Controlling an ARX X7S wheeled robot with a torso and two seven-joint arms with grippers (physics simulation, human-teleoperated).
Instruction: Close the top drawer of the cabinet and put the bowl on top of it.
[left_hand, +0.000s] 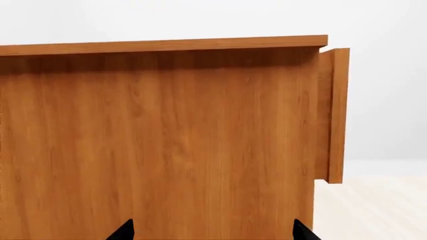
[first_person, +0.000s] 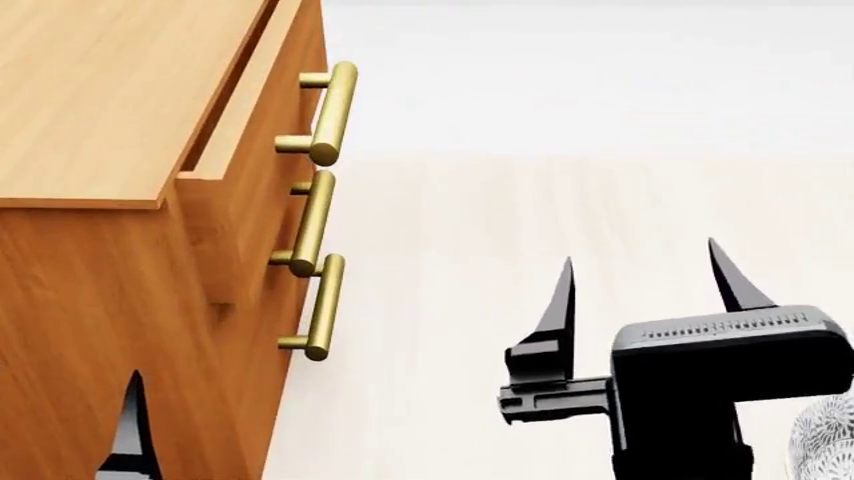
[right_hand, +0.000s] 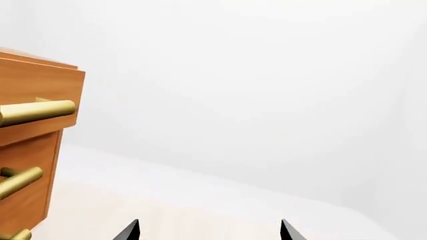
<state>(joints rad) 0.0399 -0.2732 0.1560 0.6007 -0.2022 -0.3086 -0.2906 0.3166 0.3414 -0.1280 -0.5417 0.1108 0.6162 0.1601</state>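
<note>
1. We see the cabinet (first_person: 94, 100), orange-brown wood, at the head view's left, its top bare.
2. The top drawer (first_person: 247, 150) stands pulled out a little from the front; its brass handle (first_person: 331, 112) sits above two more handles.
3. Our right gripper (first_person: 641, 290) hangs well apart from the drawers, its two black fingers spread wide and holding nothing.
4. Our left gripper (left_hand: 213, 231) faces the cabinet's side, fingers also wide (only tips show).
5. The bowl (first_person: 827, 440), grey-patterned, peeks in at the lower right corner.
</note>
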